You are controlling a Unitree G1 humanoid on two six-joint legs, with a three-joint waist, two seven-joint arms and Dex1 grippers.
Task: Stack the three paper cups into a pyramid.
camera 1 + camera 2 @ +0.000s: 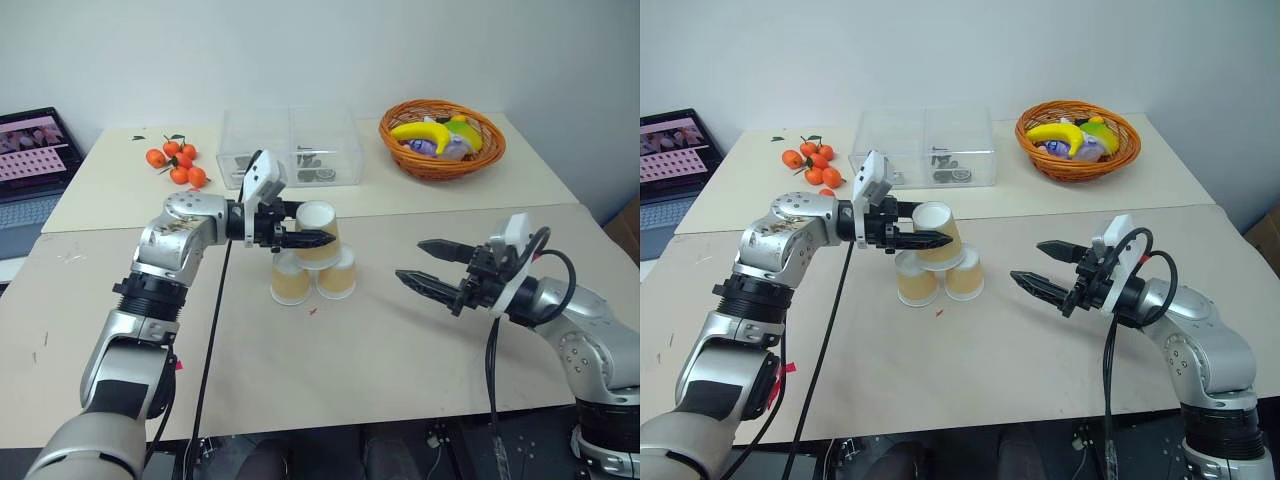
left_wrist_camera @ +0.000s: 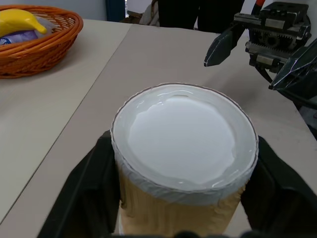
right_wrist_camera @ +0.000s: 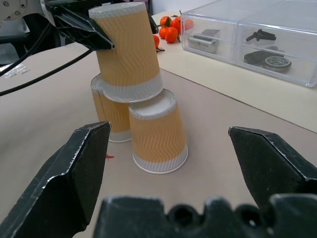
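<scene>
The two eye views look forward and down from head height over the bench (image 1: 400, 340), far enough back to take in both arms; they share nearly the whole scene, slightly offset. The left wrist view sits very close above the top cup (image 2: 184, 144), facing across the bench toward the right tool (image 2: 257, 49). The right wrist view looks low and level between its own fingers (image 3: 69, 173) — at the three paper cups (image 3: 136, 94), seen near, with the left tool (image 3: 81, 27) beside them.

Two cups (image 1: 312, 278) stand side by side on the table (image 1: 400, 340). A third cup (image 1: 320, 232) sits on top. Behind are a box (image 1: 292, 146) and basket (image 1: 441, 140).
</scene>
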